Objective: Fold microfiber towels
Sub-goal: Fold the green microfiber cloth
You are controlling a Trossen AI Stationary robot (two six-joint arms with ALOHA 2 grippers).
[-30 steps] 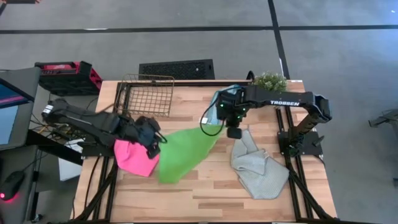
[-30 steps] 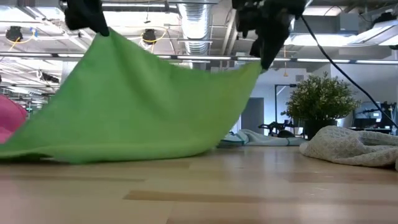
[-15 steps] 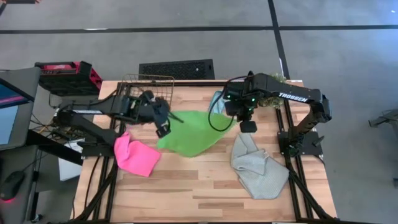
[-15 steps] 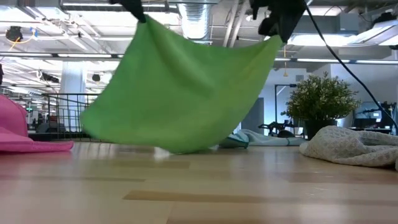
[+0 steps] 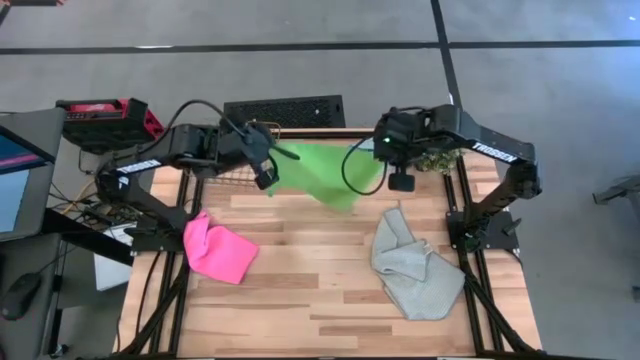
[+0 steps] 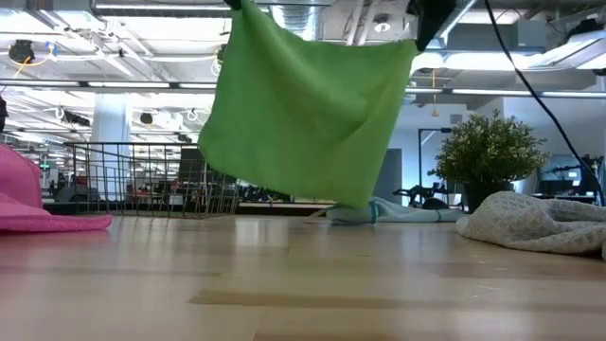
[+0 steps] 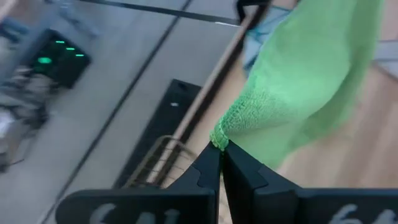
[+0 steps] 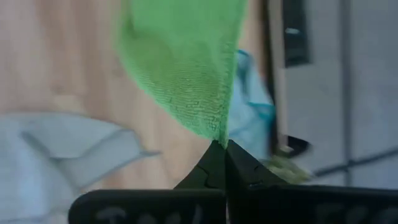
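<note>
From above, a pale wooden surface point(image 5: 330, 300) sits on a grey floor, a wire basket point(image 5: 225, 165) at its far left corner and a potted plant point(image 5: 436, 158) at the far right. My left jaws point(image 5: 268, 170) and right jaws point(image 5: 392, 172) each pinch an upper corner of the green towel point(image 5: 325, 172), which hangs between them over the far edge. The pink towel point(image 5: 218, 250) lies bunched at the near left, the grey towel point(image 5: 415, 265) crumpled at the near right, both well apart from my work.

Down at surface level, open office ceiling and ductwork run behind. The green towel point(image 6: 303, 104) drapes as a loose sheet, its lower edge clear of the wood, swinging free. The teal towel point(image 6: 379, 210) lies flat just behind it, near the plant point(image 6: 488, 152).

My left wrist view: jaws point(image 7: 221, 155) shut tight on a corner tip of the nubby green towel point(image 7: 311, 81), basket wire point(image 7: 158, 155) beyond.

My right wrist view: jaws point(image 8: 219, 149) closed on the opposite corner point(image 8: 186, 68), teal towel point(image 8: 249, 93) showing past it.

I reckon this cloth is very light, limp and grippy rather than slick; it sags and billows with any motion. Corners are the right hold, with tension kept between them so it lays down flat.
</note>
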